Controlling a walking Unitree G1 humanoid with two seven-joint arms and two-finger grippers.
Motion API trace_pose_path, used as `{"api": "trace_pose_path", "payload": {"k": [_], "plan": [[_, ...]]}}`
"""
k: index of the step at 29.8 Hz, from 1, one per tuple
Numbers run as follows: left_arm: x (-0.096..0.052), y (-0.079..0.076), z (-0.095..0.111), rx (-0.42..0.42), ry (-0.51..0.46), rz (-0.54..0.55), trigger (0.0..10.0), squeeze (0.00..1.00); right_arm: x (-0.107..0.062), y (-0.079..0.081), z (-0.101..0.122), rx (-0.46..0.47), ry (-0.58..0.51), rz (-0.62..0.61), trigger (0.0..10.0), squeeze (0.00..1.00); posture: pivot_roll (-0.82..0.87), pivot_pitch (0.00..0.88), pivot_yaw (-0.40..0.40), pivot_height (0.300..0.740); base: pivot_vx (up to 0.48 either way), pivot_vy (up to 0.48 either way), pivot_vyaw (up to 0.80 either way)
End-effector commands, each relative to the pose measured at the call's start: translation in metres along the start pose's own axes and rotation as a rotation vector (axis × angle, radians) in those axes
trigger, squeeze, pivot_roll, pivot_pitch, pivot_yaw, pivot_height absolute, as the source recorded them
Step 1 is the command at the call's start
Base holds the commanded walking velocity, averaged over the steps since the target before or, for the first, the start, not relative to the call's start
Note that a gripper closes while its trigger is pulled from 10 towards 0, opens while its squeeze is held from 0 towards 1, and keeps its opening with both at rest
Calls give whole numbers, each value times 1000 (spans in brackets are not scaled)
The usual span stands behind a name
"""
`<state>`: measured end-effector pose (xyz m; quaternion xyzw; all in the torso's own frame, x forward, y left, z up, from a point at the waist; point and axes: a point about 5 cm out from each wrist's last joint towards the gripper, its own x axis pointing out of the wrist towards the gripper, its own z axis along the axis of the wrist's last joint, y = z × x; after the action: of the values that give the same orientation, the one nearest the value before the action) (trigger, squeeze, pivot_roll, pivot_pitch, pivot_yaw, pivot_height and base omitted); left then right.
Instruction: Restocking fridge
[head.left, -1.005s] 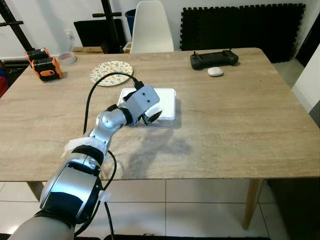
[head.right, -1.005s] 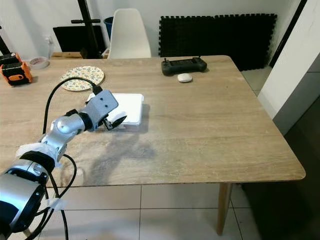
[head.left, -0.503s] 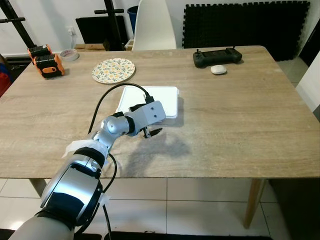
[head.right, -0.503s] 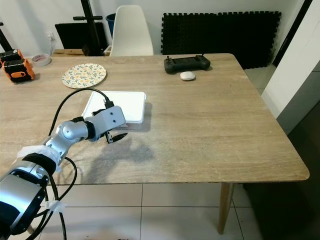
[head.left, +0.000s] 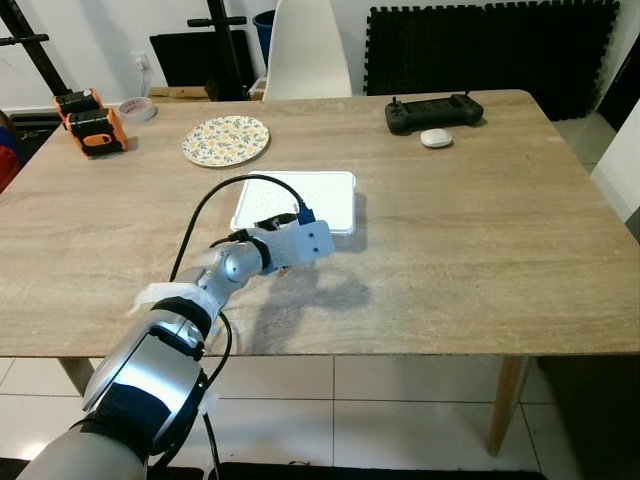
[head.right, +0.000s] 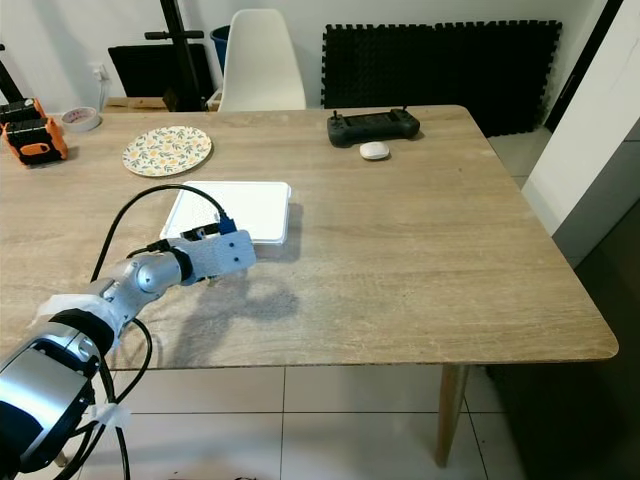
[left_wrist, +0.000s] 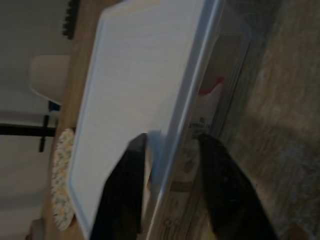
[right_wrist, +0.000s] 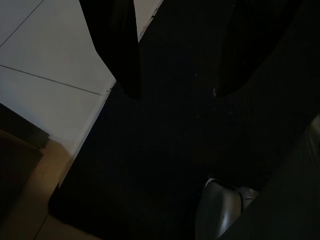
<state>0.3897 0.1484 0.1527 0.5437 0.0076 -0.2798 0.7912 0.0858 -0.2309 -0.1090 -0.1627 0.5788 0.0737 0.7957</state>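
Left pincer (left_wrist: 167, 192) sits at the near edge of the flat white lidded container (head.left: 300, 200), fingers (left_wrist: 125, 195) parted and straddling the lid rim, not yet clamped. The container lies mid-surface (head.left: 480, 250), just nearer than the patterned plate (head.left: 226, 140).

Step in hand looks like grasping the container for the fridge run. To do it well: push in deeper so both fingers bite lid and wall, close squarely on the rim, lift level; the shallow hold risks slipping or popping the lid.

Right pincer (right_wrist: 175, 55) hangs idle over the floor, fingers apart.

Count: one container, one plate, one black controller (head.left: 433, 112), one small white puck (head.left: 436, 139), one tape roll (head.left: 137, 108), one orange-black battery stack (head.left: 88, 120), one white chair (head.left: 308, 50).
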Motion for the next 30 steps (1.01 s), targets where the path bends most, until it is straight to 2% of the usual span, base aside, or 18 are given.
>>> {"api": "trace_pose_path", "payload": {"k": [1,7,10,15,19,20,22,23,24,25,26,27,28,30], "plan": [[-5,-12,-19,2,98,-36,0,0,-1,4,-5,13,7,2,10000,0,-158,119,57,740,0,0,0],[-5,-3,-19,-42,96,53,0,0,0,3,-3,18,4,-1,10000,0,-158,111,57,740,0,0,0],[-6,10,-15,-112,62,148,0,0,0,-2,5,26,-25,-10,10000,0,-155,101,54,740,0,0,0],[-8,18,-15,-173,42,209,0,0,0,-6,8,35,-39,-15,10000,0,-155,94,52,740,0,0,0],[-14,29,-15,-283,-15,297,0,0,0,-13,14,47,-56,-21,10000,0,-142,76,46,740,0,0,0],[-14,29,-15,-283,-15,297,0,0,0,-13,14,47,-56,-21,10000,0,-142,76,46,740,0,0,0],[-17,34,-15,-338,-48,323,118,0,0,-14,17,59,-67,-14,10000,0,-135,71,44,740,0,0,0],[-19,37,-14,-368,-82,339,1294,0,1,-14,22,72,-83,-3,10000,0,-128,67,42,740,0,0,0],[-19,37,-14,-368,-82,339,1294,0,1,-14,22,72,-83,-3,10000,0,-128,67,42,740,0,0,0],[-23,42,-13,-406,-121,361,3412,0,1,-14,29,94,-114,6,10000,0,-125,66,42,740,0,0,0],[-27,47,-11,-462,-181,367,7020,0,1,-15,38,141,-155,27,10000,0,-119,61,41,740,0,0,0],[-30,49,-10,-497,-222,370,7020,0,1,-15,45,172,-183,40,10000,0,-119,61,41,740,0,0,0],[-35,55,-8,-543,-276,383,10000,0,1,-13,54,212,-226,83,10000,0,-110,56,39,740,0,0,0],[-42,60,-4,-597,-357,392,10000,0,0,-10,67,243,-283,161,10000,0,-106,52,36,740,0,0,0]]}}
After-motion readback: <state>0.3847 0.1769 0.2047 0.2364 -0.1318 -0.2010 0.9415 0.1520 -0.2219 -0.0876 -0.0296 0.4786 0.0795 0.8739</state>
